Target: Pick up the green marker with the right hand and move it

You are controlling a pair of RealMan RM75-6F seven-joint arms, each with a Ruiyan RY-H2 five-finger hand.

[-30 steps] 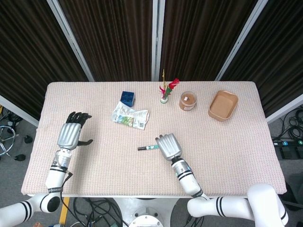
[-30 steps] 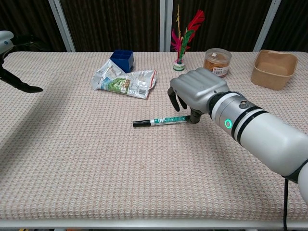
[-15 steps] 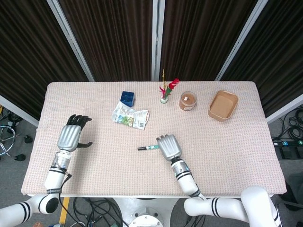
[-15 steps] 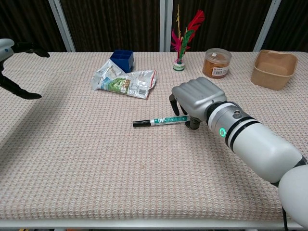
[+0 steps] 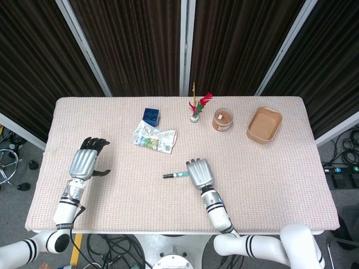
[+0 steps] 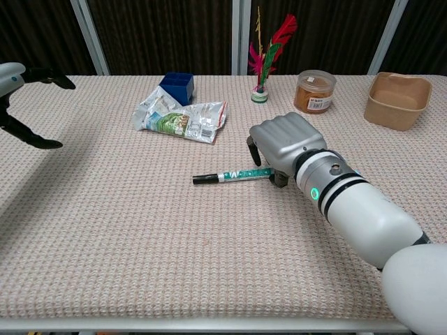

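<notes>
The green marker (image 5: 175, 175) (image 6: 230, 175) lies flat on the woven table cover, black cap pointing left. My right hand (image 5: 199, 173) (image 6: 283, 143) sits low over its right end, fingers curled down behind the barrel and the thumb in front, not gripping that end. The part of the marker under the palm is hidden. My left hand (image 5: 85, 161) (image 6: 10, 73) hovers at the table's left side, fingers spread and holding nothing.
A crumpled snack bag (image 5: 154, 138) (image 6: 180, 117) and a blue box (image 5: 150, 116) lie behind the marker. Further back stand a feathered shuttlecock (image 5: 195, 109), a clear-lidded jar (image 5: 222, 119) and a brown tray (image 5: 264, 125).
The right hand has sunk slightly onto the marker's end and its forearm has swung nearer. The left hand has drifted a little toward the table. The marker has stayed put.
</notes>
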